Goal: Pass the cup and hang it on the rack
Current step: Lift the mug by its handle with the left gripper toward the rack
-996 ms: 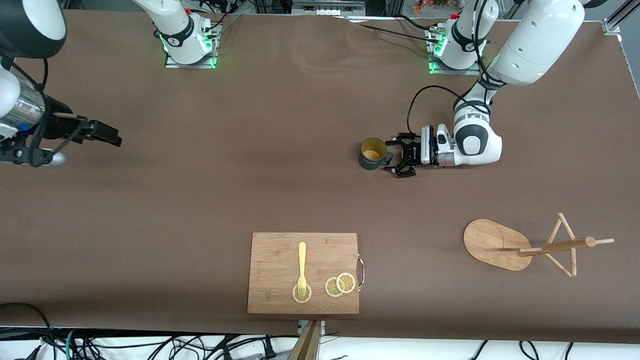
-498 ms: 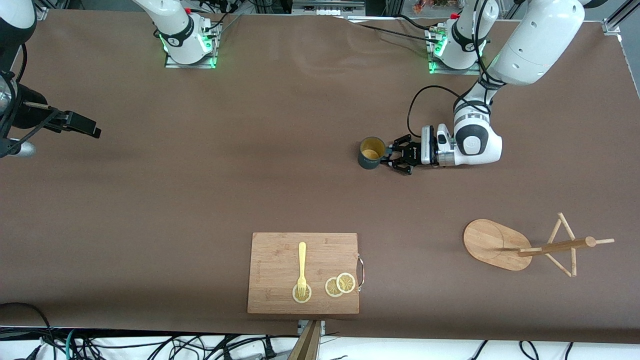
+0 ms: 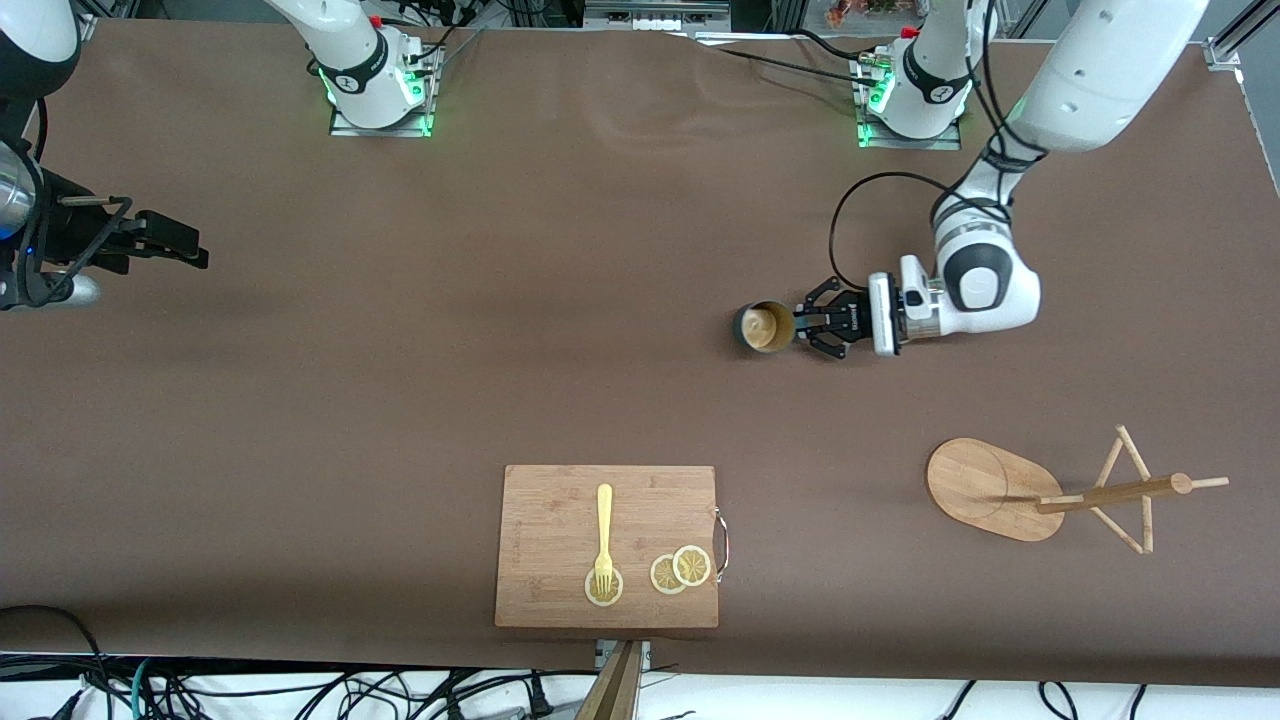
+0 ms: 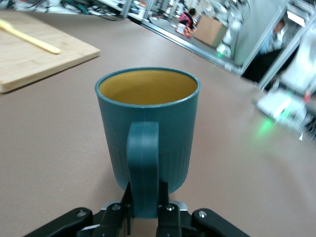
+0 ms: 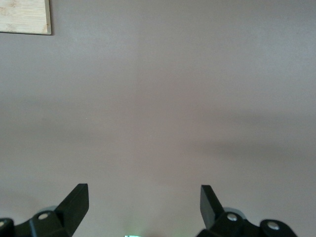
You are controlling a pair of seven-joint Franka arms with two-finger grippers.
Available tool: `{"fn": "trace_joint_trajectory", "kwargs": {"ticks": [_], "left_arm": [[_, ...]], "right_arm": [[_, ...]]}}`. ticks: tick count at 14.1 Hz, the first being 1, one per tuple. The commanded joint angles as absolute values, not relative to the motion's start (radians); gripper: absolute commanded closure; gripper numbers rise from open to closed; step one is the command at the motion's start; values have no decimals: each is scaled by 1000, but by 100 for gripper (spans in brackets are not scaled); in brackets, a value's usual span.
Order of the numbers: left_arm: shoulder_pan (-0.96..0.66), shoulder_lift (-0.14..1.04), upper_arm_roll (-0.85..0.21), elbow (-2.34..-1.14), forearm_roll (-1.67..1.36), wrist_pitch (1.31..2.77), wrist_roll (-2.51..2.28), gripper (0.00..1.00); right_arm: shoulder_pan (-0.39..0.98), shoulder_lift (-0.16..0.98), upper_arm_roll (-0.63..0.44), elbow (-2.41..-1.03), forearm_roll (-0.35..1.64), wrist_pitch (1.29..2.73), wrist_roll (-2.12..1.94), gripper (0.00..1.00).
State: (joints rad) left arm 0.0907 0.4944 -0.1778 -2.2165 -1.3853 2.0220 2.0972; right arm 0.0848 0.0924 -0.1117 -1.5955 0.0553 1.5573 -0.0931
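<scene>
Nearest me, the rack [image 3: 1050, 492] stands at the left arm's end of the table [image 3: 400, 400]. Farther back, my left end effector [image 3: 800, 328] pinches the cup [image 3: 762, 327] by its handle, the fingertips showing on either side of it. My right end effector [image 3: 175, 238] waits spread wide, clasping nothing, its arm cut off at the edge.

The cup [image 3: 762, 327] was dark teal with fine vertical ribs on its outer wall and a mustard-yellow inside, and the left hand [image 3: 806, 327] clamped on its handle was black below a white arm. The right hand [image 3: 180, 240], with its fingers parted, was black too, and the surface [image 3: 400, 350] was a plain matt brown. The rack [image 3: 1040, 490] and the cutting board [image 3: 560, 500] were pale, grained wood, the board carrying a yellow fork [image 3: 603, 535] and pale yellow lemon slices [image 3: 680, 568].
</scene>
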Motion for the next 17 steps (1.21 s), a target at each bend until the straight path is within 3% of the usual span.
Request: {"fn": "trace_joint_trajectory", "kwargs": {"ticks": [1,6,12,17], "left_arm": [[201,361,-181,-2249,-1264,1912,1735,100],[428,301,-179,-2235,-1166,1633,1191,100],[627,252,-179,-2215,-1173,1425,772,100],[761,288,-181,-2063,-1166,1330,482,100]], "right_arm": [[81,87,-115,-1588,58,1555,-101,0],[81,72,-117,-1595,41,1555,-43,0],[89,95,-114,-1594,-3,1568,-43,0],[112,110,-109,-1562,-25,1575,-49,0]]}}
